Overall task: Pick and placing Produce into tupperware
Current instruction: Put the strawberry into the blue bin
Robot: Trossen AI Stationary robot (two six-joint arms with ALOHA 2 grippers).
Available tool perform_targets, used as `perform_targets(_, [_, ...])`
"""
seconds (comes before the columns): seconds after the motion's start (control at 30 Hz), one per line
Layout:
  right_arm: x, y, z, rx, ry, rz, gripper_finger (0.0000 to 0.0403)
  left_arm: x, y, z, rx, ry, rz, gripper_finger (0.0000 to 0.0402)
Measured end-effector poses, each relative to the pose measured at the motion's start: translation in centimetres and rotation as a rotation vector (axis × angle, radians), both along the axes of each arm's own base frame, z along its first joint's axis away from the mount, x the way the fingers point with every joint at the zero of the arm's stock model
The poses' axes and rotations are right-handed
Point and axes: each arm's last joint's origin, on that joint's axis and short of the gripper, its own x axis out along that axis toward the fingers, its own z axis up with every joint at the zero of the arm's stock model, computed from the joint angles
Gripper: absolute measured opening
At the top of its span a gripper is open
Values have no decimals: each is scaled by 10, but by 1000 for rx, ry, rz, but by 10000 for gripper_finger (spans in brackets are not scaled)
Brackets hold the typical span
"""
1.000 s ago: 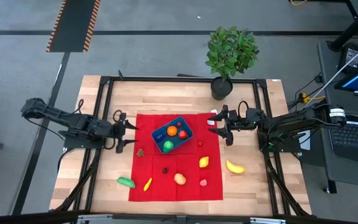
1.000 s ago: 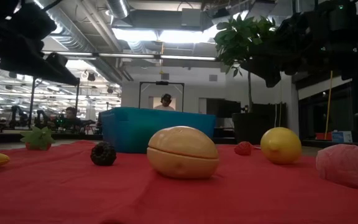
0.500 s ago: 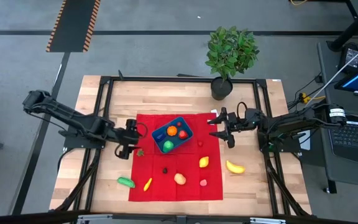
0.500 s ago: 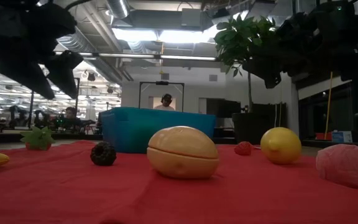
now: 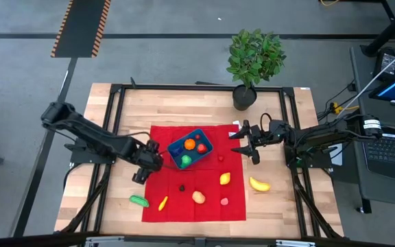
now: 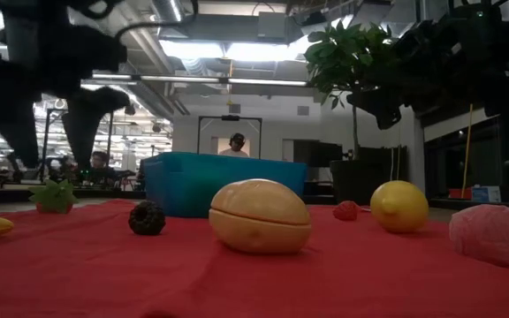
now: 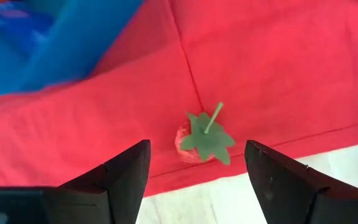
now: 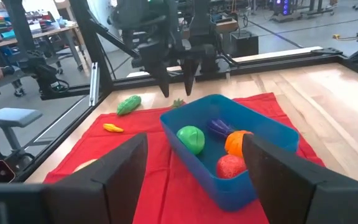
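Left gripper (image 5: pixel 154 160), high view: fingers spread, over red cloth (image 5: pixel 204 206) edge beside blue shallow plastic tupperware (image 5: pixel 191 149). Right gripper (image 5: pixel 242 140) spread, holding nothing, opposite side.

Left wrist view: small red leafy-topped toy fruit (image 7: pixel 202 138) between the spread fingers, untouched.

Right wrist view: tupperware holds green, orange, red, purple produce.

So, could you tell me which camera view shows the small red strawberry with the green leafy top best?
The left wrist view: small red strawberry with the green leafy top fills centre frame. Low view shows its leaves; right wrist a glimpse; high view hides it.
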Motion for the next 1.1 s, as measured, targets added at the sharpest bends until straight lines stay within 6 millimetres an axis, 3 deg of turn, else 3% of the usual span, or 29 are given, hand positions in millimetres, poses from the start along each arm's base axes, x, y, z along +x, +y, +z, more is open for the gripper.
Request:
perform_targets(0.47, [0, 0, -2, 3, 23, 0, 264, 11, -5, -33, 17, 139, -8, 254])
perform_targets(1.1, [0, 0, -3, 6, 32, -1, 264, 13, -5, -33, 10, 121, -4, 238])
